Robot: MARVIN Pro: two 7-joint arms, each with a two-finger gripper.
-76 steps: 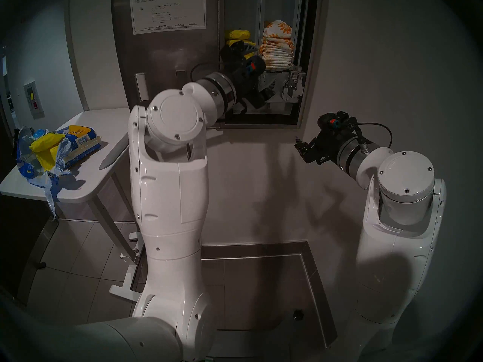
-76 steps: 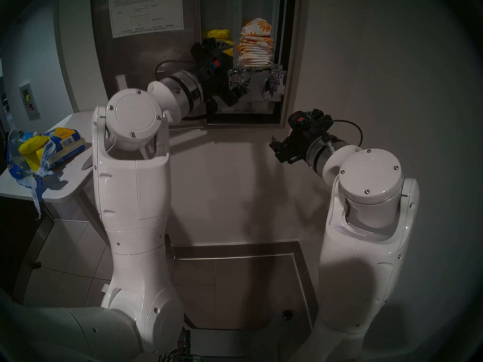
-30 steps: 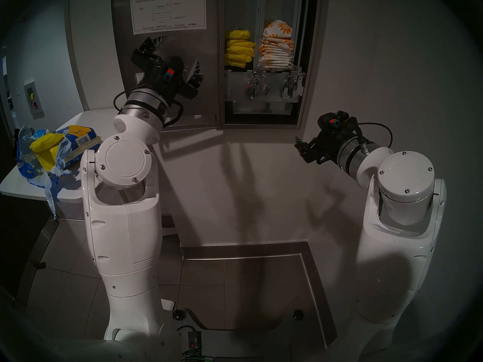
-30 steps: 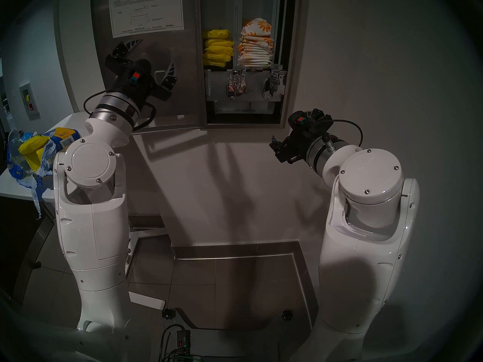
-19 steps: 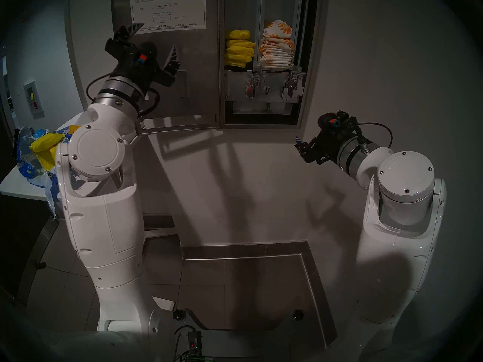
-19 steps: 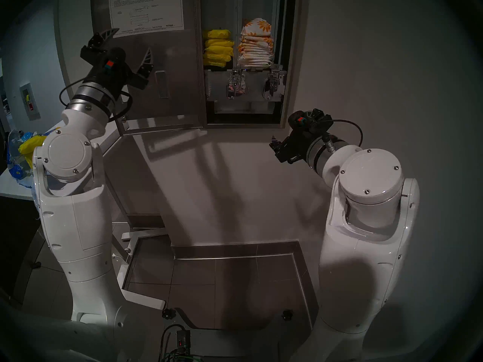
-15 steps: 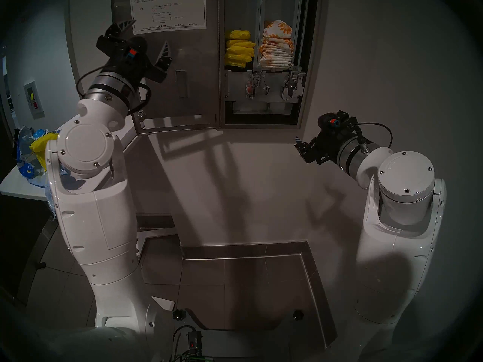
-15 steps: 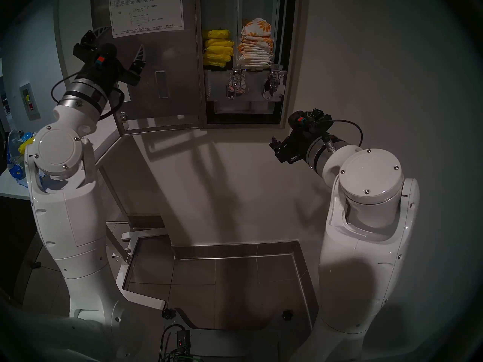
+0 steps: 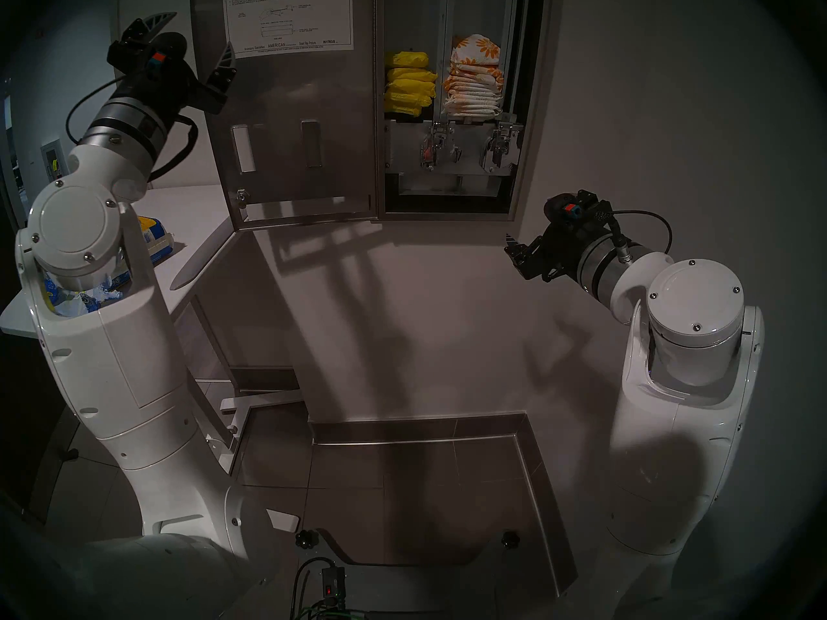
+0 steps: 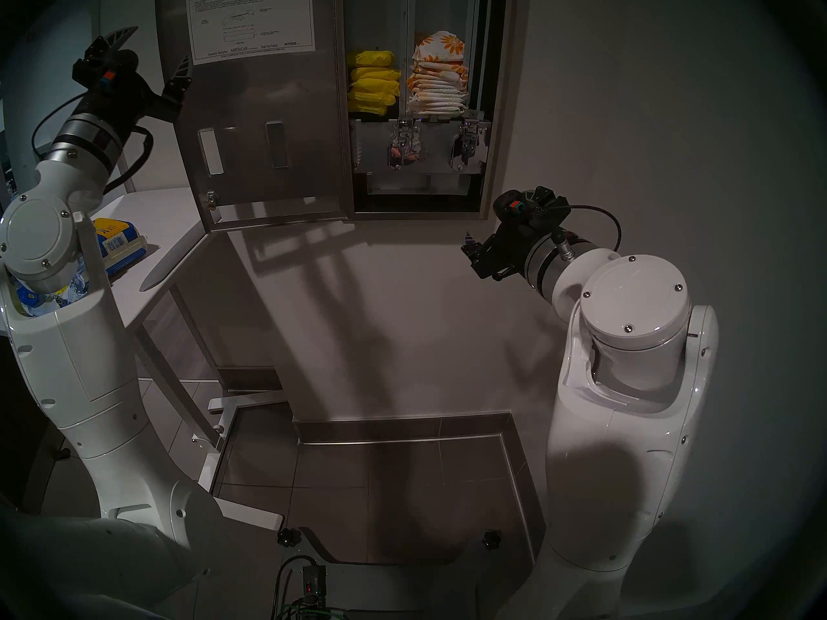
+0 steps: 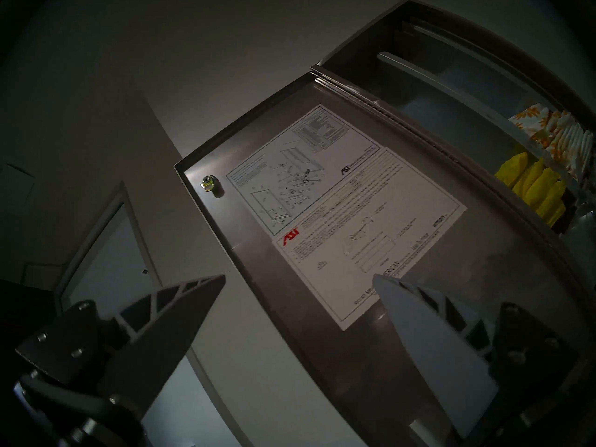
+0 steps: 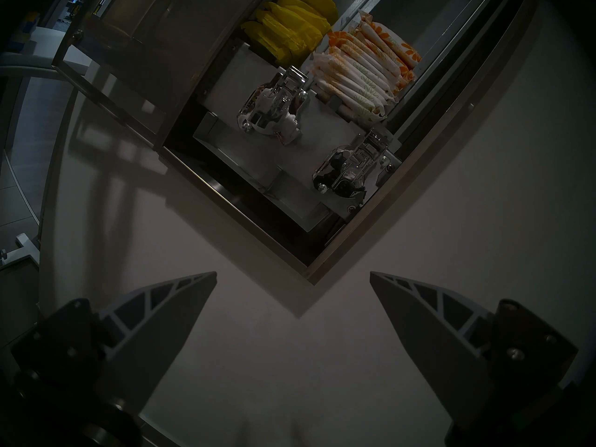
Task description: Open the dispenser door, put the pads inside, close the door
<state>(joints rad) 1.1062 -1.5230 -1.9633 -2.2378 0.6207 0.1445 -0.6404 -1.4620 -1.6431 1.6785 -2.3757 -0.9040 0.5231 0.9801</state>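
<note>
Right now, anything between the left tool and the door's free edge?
Nothing visible. The left tool is open and empty, up by the door's outer edge near the sheet; whether it touches the edge I can't tell. Door swung wide, pads stacked inside.

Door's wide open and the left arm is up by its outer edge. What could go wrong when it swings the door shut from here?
1. The left gripper is open and empty, straddling the dispenser door at its free edge; a careless push could jam a finger against that edge.
2. The top daisy-print pad sits loose and tilted on its stack, so the closing door might catch it.
3. The torn bag lies on the white table beneath the left arm, which could snag it.
</note>
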